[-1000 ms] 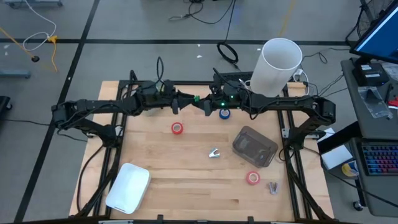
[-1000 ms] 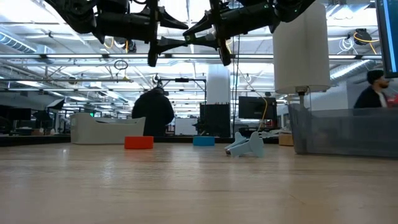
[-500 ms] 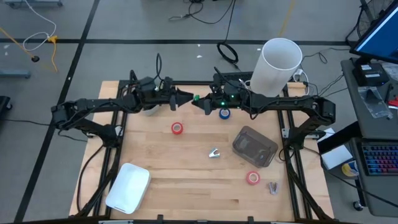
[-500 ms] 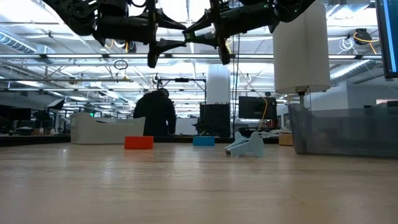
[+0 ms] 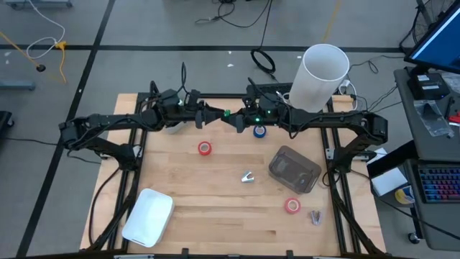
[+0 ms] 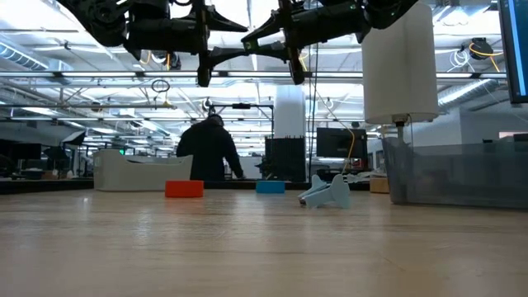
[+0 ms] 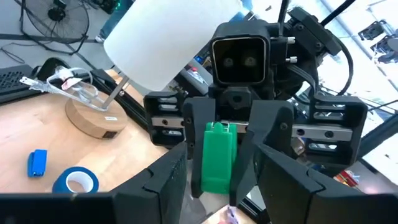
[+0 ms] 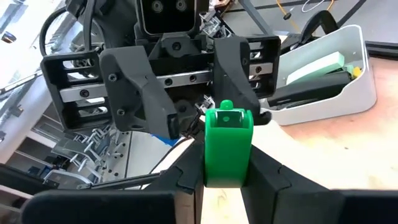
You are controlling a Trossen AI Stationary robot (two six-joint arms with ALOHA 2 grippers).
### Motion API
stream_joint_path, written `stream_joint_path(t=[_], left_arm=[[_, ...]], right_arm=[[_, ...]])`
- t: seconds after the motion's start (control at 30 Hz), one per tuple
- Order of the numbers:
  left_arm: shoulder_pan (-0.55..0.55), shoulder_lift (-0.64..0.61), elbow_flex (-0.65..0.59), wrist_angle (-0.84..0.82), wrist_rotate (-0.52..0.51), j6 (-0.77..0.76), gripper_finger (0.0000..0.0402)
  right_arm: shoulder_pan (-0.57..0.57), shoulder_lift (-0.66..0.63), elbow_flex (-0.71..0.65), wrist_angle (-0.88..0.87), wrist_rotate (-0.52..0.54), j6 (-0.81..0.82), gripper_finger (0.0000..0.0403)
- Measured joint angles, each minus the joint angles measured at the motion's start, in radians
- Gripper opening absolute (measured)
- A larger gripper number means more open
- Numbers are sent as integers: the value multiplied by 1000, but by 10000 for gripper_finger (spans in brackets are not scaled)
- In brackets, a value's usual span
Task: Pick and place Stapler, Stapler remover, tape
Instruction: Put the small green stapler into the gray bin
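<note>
Passing green stapler remover (image 8: 227,148) at top centre: right gripper (image 5: 237,121) clenched on it, left gripper (image 5: 213,114) released. Next, probably closing left.

A wooden bench (image 5: 215,194) is seen from above, framed by black rails. A tall white cylinder (image 5: 320,75) is stood at its far right corner, on a round wooden base (image 7: 93,118). A clear lidded container (image 5: 295,169) is set on the right half, and a white tray (image 5: 147,216) lies tilted at the near left corner. A white bin (image 8: 339,74) holding pale green and dark items is placed at the far left. In the room behind, a person (image 6: 210,153) in dark clothing is seen from the back
</note>
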Motion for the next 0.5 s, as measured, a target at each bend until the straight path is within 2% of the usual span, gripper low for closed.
stream_joint_path(t=[0.5], left_arm=[[-22,8,2,32,-12,-13,184]], right_arm=[[13,0,0,23,1,18,64]])
